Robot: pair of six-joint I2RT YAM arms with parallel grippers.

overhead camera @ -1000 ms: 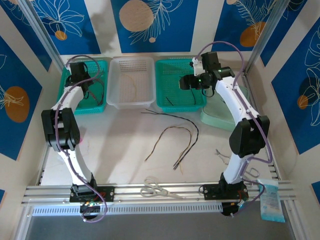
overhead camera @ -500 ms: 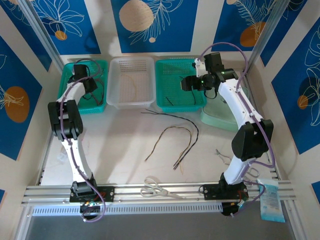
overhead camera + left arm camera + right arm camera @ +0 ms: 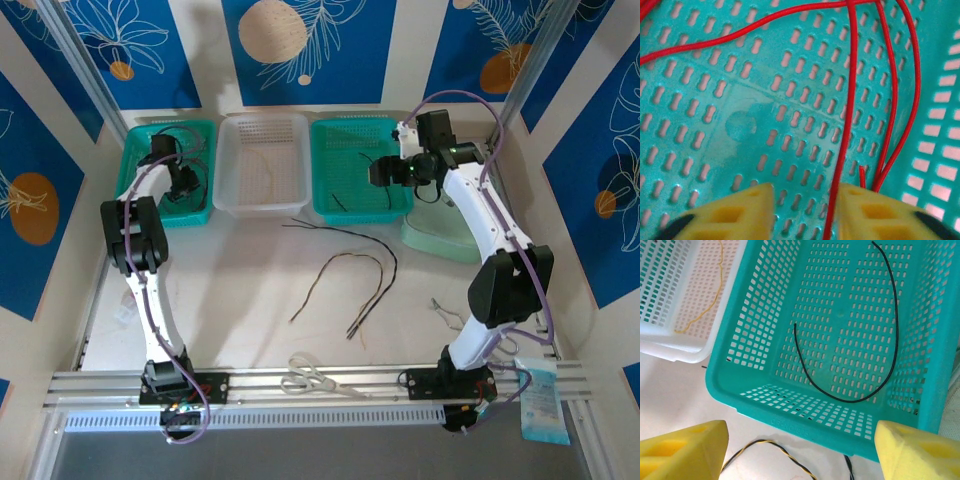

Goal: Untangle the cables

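**Left end effector** (image 3: 805, 202): jaws narrowly parted, low in the left basket (image 3: 740, 125), a red cable (image 3: 849, 100) passing between its fingers. **Right end effector** (image 3: 800, 450): jaws wide, above the near rim of the right basket (image 3: 805, 407), which holds a black cable (image 3: 895, 330). More cables (image 3: 352, 280) lie loose mid-tabletop (image 3: 250, 290).

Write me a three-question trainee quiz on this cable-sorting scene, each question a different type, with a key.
1. True or false: the right gripper is open.
2. The cables by the left gripper are: A black, B red, C yellow.
3. Fill in: the lone black cable lies in a ___ basket.
Key: 1 true; 2 B; 3 teal.
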